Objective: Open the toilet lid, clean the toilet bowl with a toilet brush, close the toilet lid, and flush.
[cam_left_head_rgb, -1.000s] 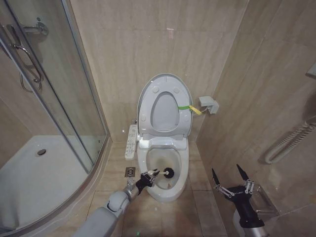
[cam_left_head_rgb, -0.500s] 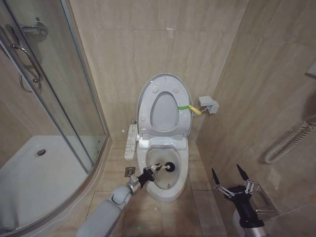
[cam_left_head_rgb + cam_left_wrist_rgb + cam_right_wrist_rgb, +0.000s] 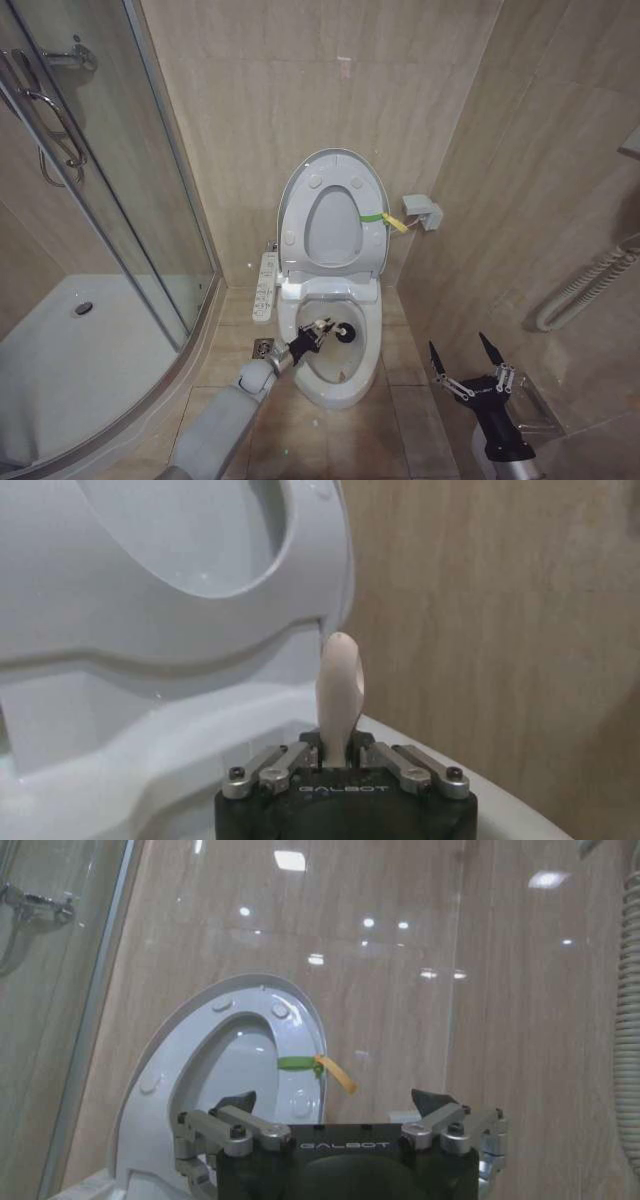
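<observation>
My left gripper [image 3: 311,333] is clamped on the thin pale handle of the toilet brush [image 3: 342,331], whose long axis runs out from the fingers toward the robot's right, putting the dark head low inside the toilet bowl [image 3: 352,385] near its right wall. The toilet lid [image 3: 296,205] stands raised against the wall behind. My right gripper [image 3: 466,372] waits well off to the right, fingers spread and empty.
</observation>
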